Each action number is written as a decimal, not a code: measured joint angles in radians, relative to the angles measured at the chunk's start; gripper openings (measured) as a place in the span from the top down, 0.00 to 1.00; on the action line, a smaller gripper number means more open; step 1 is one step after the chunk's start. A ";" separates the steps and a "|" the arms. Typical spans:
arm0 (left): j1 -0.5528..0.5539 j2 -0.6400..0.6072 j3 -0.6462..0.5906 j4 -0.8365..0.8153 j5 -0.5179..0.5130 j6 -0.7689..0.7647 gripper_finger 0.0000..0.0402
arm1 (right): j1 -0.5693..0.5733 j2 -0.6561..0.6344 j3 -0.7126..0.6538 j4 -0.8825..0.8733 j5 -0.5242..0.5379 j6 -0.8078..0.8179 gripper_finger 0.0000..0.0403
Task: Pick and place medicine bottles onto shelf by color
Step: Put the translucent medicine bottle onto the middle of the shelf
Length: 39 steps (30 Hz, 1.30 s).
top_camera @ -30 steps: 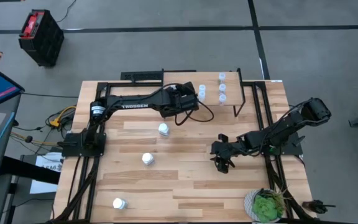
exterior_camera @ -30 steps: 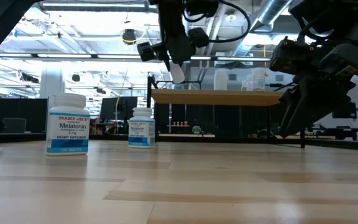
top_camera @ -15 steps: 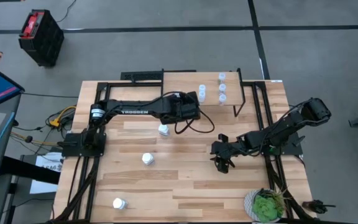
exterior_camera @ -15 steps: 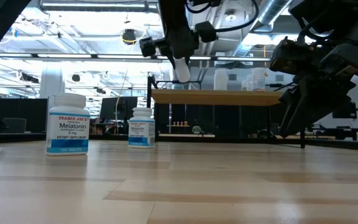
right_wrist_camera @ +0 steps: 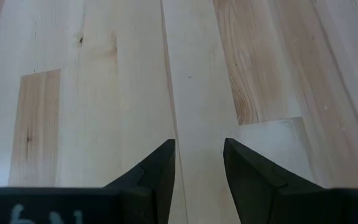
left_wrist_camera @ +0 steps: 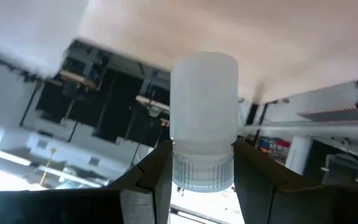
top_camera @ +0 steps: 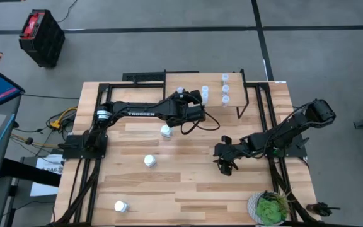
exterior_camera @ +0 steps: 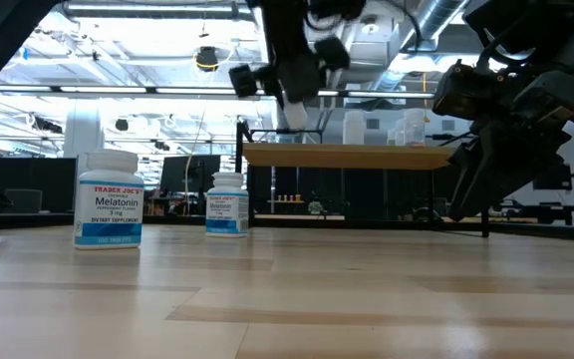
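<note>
My left gripper (top_camera: 183,99) is shut on a small pale translucent bottle (left_wrist_camera: 204,106) over the left part of the light-wood shelf (top_camera: 188,81). In the low view the bottle (exterior_camera: 294,117) hangs just above the shelf top (exterior_camera: 367,156). Several small translucent bottles (top_camera: 225,89) stand on the shelf's right part. Three white bottles stand on the table: one near the shelf (top_camera: 166,131), one in the middle (top_camera: 150,161), one at the near left (top_camera: 120,205). My right gripper (top_camera: 225,166) is open and empty over the table's right middle (right_wrist_camera: 199,146). My left gripper pinches the bottle's ribbed cap end (left_wrist_camera: 202,173) between its two fingers (left_wrist_camera: 160,177). The fingers come from above, slanting toward the far edge. The bottle's body reaches out past the fingertips, lifted clear of the shelf.
A round green potted plant (top_camera: 270,208) sits at the table's near right corner. Black frame rails (top_camera: 263,107) run beside the shelf and along the table's sides. Bare tabletop (top_camera: 188,189) lies in the near middle.
My left gripper, still shut on the bottle, has gone a little toward the table's right edge over the shelf's left part and has turned, so the bottle now shows from above. My right arm has kept still.
</note>
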 joint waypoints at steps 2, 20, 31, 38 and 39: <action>0.004 0.006 -0.001 0.012 -0.003 -0.006 0.72 | 0.000 0.000 0.000 -0.001 0.000 0.000 0.61; 0.034 0.067 0.001 0.033 -0.032 0.018 0.72 | 0.000 0.000 0.000 -0.019 0.000 0.000 0.61; 0.034 0.067 0.002 0.027 0.005 0.024 0.72 | 0.000 0.000 0.000 -0.023 0.000 0.007 0.61; 0.034 0.067 0.002 0.023 0.009 0.009 0.65 | 0.000 0.000 0.000 -0.023 0.000 0.007 0.61; 0.034 0.067 0.002 0.023 0.010 0.006 0.63 | 0.000 0.000 0.000 -0.023 0.000 0.007 0.61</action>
